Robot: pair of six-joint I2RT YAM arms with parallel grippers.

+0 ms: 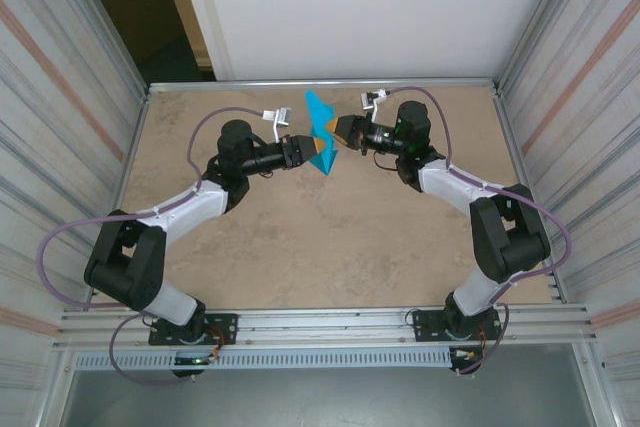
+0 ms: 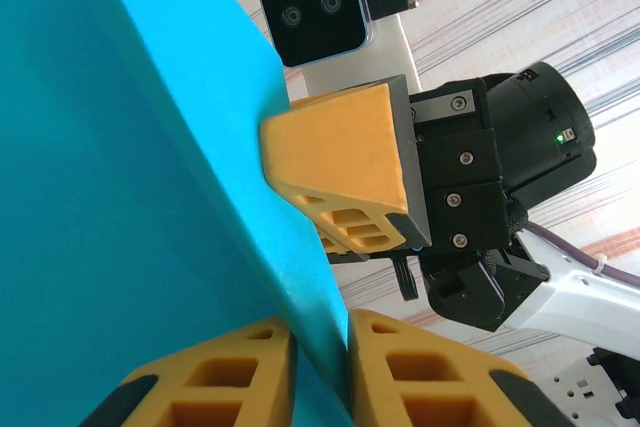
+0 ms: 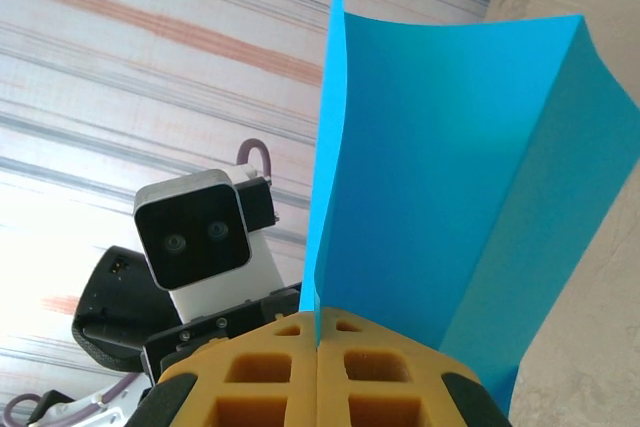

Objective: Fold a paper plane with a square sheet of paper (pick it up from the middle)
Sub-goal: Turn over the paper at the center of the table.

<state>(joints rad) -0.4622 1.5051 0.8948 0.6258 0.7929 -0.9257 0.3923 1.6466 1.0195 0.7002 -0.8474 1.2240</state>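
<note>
Folded square sheet of paper (image 1: 318, 109) stands upright between the hands; right hand (image 1: 341, 130) clamps it, left hand (image 1: 322, 151) is closing on its near edge.

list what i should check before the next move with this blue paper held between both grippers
1. right gripper shut on the square sheet of paper: ok
2. left gripper clamped on it: cannot tell, fingers flank the paper closely
3. paper upright between the two grippers: ok
4. grippers at separate spots, not colliding: ok
5. centre crease straight: cannot tell
</note>
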